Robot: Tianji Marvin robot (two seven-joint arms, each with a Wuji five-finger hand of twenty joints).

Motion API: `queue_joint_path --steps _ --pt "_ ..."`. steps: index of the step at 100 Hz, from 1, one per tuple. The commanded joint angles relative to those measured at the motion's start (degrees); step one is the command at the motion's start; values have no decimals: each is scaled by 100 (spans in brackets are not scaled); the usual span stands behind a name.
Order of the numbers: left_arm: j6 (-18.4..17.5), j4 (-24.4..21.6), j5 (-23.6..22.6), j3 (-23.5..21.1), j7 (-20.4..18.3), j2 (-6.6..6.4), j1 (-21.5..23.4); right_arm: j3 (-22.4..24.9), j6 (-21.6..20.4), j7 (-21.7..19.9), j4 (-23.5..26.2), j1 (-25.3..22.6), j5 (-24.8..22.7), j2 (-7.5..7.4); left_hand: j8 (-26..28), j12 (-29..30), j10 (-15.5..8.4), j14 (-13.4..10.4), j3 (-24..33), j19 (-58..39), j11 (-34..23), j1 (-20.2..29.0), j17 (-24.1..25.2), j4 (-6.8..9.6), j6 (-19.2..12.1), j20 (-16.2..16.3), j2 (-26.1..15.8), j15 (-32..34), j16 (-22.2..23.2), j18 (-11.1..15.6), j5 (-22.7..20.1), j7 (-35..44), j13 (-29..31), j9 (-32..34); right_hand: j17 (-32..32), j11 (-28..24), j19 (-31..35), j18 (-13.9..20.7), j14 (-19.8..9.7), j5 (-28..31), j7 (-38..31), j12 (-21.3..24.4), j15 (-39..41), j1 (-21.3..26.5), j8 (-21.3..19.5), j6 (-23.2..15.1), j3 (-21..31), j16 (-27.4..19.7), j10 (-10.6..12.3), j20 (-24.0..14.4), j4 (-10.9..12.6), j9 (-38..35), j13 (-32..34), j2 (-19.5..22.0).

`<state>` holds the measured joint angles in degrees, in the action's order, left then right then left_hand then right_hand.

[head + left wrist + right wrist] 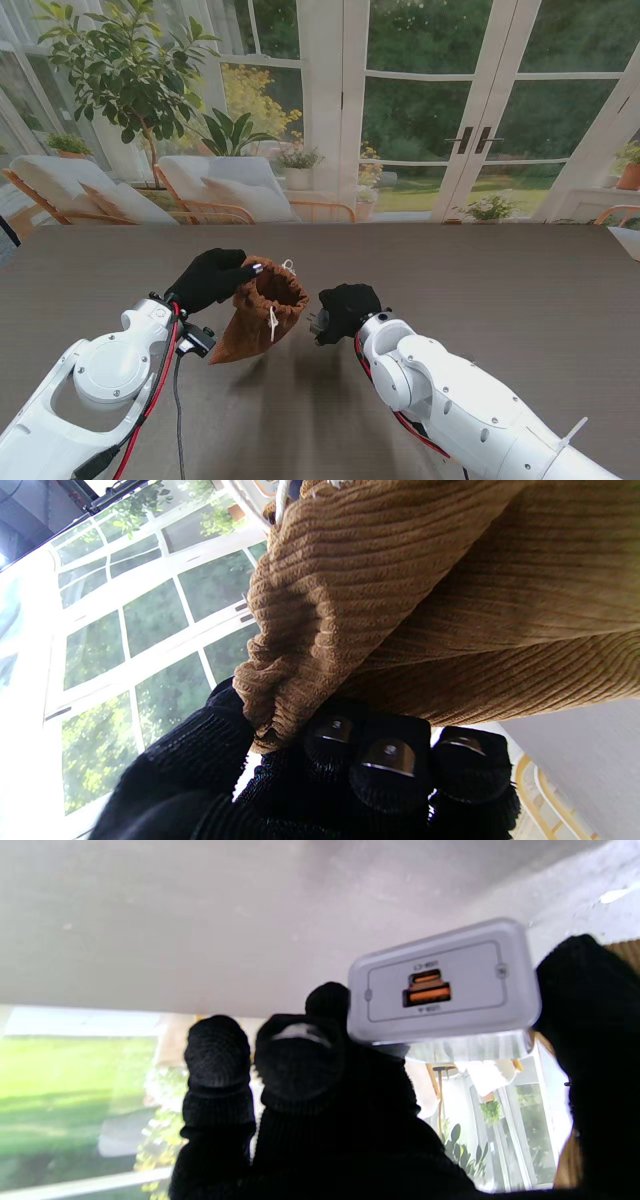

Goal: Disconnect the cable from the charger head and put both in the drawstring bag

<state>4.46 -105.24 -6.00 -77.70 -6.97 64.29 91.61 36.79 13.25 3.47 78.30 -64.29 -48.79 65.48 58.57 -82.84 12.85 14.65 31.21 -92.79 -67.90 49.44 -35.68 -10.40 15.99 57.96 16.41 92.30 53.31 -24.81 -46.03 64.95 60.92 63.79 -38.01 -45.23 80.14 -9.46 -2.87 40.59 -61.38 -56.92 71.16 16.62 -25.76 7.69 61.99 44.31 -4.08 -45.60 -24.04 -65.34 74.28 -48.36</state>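
Bag [262, 312]: mouth held open by left hand [208, 279], fingers pinching rim.
Charger [444, 987]: clamped in right hand [345, 309], just right of bag mouth; ports empty.
Cable: not visible.

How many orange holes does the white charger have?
2: both sit on the charger head's face, one small port beside a wider one, held in the right hand.

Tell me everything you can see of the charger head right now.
The charger head is a white, glossy plastic block with rounded corners. Its port face looks into the right wrist camera: two orange-lined ports, one narrow, one wider, both empty, no cable plugged in. The right hand pinches it between gloved fingers, lifted off the table, just right of the open brown drawstring bag. Metal prongs seem to poke out towards the bag.
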Motion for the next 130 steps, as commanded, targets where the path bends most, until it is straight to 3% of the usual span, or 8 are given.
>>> queue_joint_path --steps 1,29,67,99,130 --pt "21 39 35 27 -130 16 -47 128 65 -96 276 26 -75 -66 184 -107 -152 -148 196 -46 -48 255 34 -24 336 115 -29 148 42 -65 78 165 -80 -12 -1376 -612 146 66 -204 133 -1036 -148 160 1256 -386 -722 1024 1 233 68 535 -159 144 848" --pt "21 250 98 172 -200 16 -247 707 332 -484 1177 -190 -463 -175 184 -107 -152 -148 188 -46 -48 263 34 -24 335 115 -33 148 42 -65 89 164 -80 -12 -1369 -591 138 25 -161 196 -992 -133 179 1274 -361 -721 1004 10 189 55 563 -186 141 817" --pt "1 526 209 369 -292 20 -504 968 515 -508 1686 -346 -617 -175 186 -108 -151 -150 173 -46 -47 266 34 -22 342 114 -45 147 42 -65 85 170 -85 -18 -1368 -559 124 -1 -153 203 -973 -143 171 1294 -377 -724 990 9 182 46 585 -195 139 817" --pt "-60 713 331 521 -311 39 -694 1053 461 -49 1951 -620 -428 -84 180 -110 -147 -143 167 -46 -45 274 34 -19 337 114 -41 146 42 -65 85 168 -85 -22 -1339 -514 99 -32 -112 249 -907 -130 147 1299 -362 -802 962 0 167 42 606 -203 135 793" --pt "-147 771 403 597 -340 42 -784 867 444 644 1844 -776 -118 85 175 -112 -147 -151 166 -46 -45 274 30 -19 337 114 -50 143 38 -74 87 165 -81 -22 -1231 -311 86 -209 -9 448 -675 39 2 1313 -351 -1103 861 -54 187 -12 597 -242 127 663"
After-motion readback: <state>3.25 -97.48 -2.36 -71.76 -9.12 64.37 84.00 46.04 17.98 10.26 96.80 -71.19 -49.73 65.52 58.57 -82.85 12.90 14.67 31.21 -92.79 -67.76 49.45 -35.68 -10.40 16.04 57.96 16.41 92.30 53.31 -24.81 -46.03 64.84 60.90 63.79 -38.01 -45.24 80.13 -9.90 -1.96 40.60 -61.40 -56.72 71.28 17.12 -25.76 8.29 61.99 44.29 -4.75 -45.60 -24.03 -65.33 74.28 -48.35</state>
